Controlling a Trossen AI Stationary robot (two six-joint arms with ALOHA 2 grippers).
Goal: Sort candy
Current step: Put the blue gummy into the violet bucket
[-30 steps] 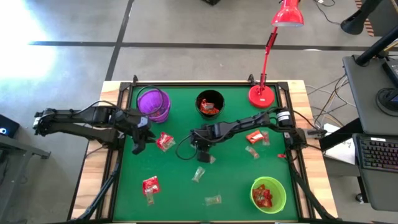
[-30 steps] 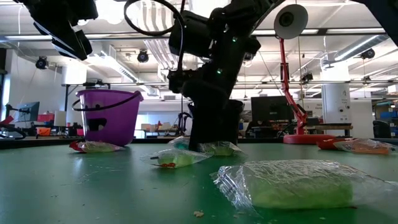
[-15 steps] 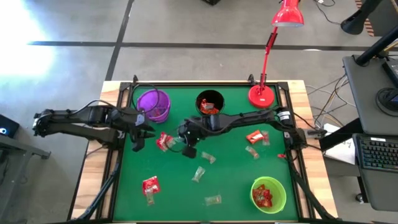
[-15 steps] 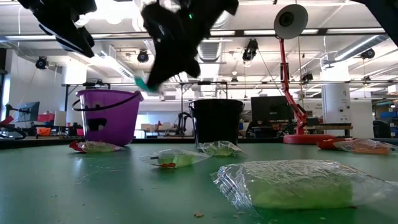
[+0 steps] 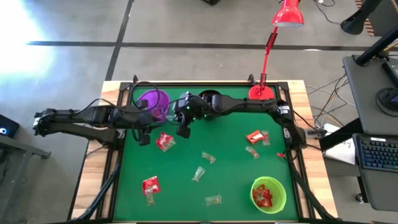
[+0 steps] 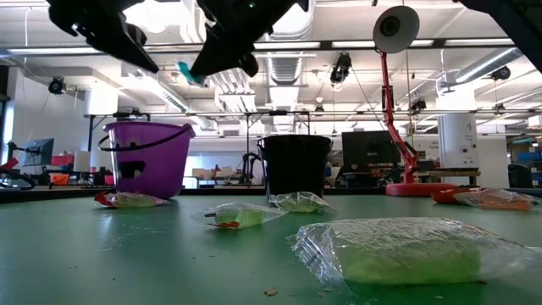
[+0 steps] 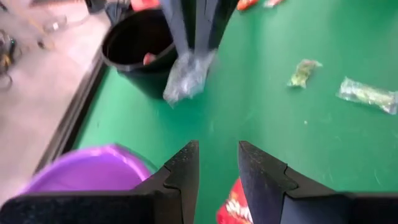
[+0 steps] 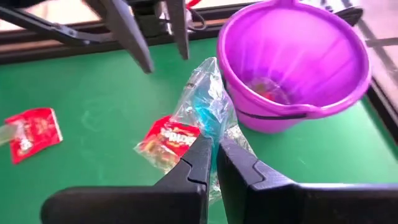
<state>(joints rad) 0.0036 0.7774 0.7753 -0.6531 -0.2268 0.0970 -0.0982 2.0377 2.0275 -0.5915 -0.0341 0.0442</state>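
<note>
My right gripper (image 5: pixel 184 128) hangs above the table between the purple cup (image 5: pixel 153 103) and the black cup (image 5: pixel 210 98), shut on a clear-wrapped candy with a blue-green sweet (image 8: pixel 205 115). In the low view this candy (image 6: pixel 191 73) is high above the table. My left gripper (image 7: pixel 217 163) is open and empty, raised near the purple cup (image 7: pixel 87 174) and over a red candy (image 5: pixel 165 142). More red candy (image 5: pixel 150 185) and clear candy (image 5: pixel 208 157) lie flat on the green mat. A green cup (image 5: pixel 268 194) holds red candy. My right gripper pinches the clear wrapper's near end (image 8: pixel 210 132) between its two fingers. The fingers come from the table's right side, slanting down. The candy sticks out past the fingertips, lifted clear of the mat, beside the purple cup's rim (image 8: pixel 249 93).
A red desk lamp (image 5: pixel 262 94) stands at the far edge, right of the black cup. More candy lies right of centre (image 5: pixel 255 137) and near the front (image 5: pixel 213 200). A black frame (image 5: pixel 118 155) borders the mat.
My right gripper has risen from the mat with the clear candy and gone toward the far left, up beside the purple cup, staying shut. My left gripper has rolled and tipped in place near the purple cup.
</note>
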